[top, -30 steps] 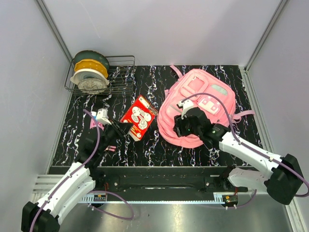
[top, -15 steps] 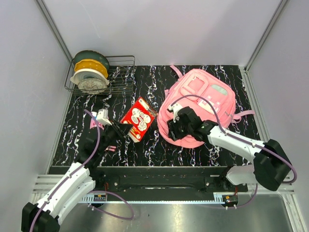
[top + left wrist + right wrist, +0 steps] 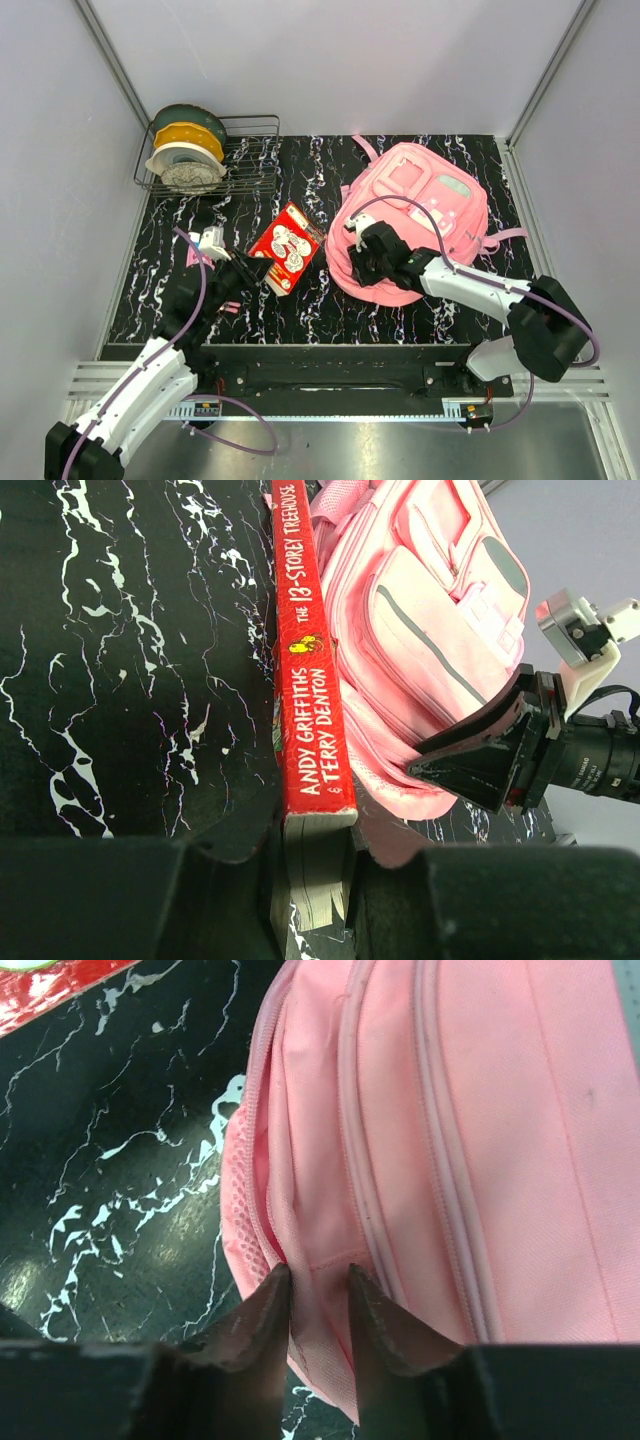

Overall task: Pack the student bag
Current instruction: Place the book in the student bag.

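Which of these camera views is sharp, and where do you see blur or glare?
Top external view: evenly lit and sharp, a pale sheen on the brushed metal ledge. Left wrist view: the red paperback book has a crisply legible spine; the left tool is a dark, blurred mass. Right wrist view: the large pink fabric backpack is sharp, the right tool slightly soft.

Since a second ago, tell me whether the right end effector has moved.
Yes. The right end effector has moved down toward the large pink fabric backpack, at its edge facing the red paperback book.
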Controlling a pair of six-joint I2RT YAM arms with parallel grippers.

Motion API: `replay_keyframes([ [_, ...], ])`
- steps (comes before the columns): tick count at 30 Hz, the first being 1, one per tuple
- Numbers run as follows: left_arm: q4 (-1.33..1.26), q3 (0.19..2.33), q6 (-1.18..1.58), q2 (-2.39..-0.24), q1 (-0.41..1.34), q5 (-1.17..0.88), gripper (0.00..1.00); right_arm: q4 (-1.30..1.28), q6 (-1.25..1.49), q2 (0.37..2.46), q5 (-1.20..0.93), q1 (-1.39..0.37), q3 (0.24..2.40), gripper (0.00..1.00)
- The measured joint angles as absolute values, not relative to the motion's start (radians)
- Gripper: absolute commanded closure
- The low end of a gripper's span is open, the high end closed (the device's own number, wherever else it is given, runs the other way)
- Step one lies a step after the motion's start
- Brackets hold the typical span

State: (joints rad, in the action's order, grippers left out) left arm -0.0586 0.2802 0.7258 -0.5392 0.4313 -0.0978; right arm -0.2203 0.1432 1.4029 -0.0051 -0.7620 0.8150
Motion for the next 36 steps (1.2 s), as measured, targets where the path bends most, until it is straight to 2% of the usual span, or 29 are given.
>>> replay_keyframes([
  [2,-0.059,0.28,0.726,-0.539,0.431,-0.098,1.0,-0.215,0.144,1.409,0.012,-0.762,0.815,0.83],
  [4,-0.059,0.28,0.726,-0.539,0.431,-0.098,1.0,-0.212,0.145,1.41,0.02,-0.762,0.815,0.95],
  [6,-0.059,0.28,0.726,-0.539,0.431,-0.101,1.0,-0.212,0.143,1.41,0.034,-0.762,0.815,1.0],
  [12,-0.047,0.284,0.725,-0.538,0.431,-0.116,1.0,-0.22,0.152,1.383,0.063,-0.761,0.815,1.0],
  [20,0.01,0.413,0.733,-0.458,0.43,-0.17,1.0,-0.287,0.219,1.197,0.166,-0.7,0.868,1.0],
  [31,-0.168,0.43,0.929,-0.495,0.43,-0.39,1.0,-0.372,0.25,1.166,0.303,-0.653,1.061,1.0],
  [36,-0.289,0.345,1.03,-0.572,0.43,-0.458,1.0,-0.409,0.249,1.166,0.332,-0.653,1.111,1.0],
])
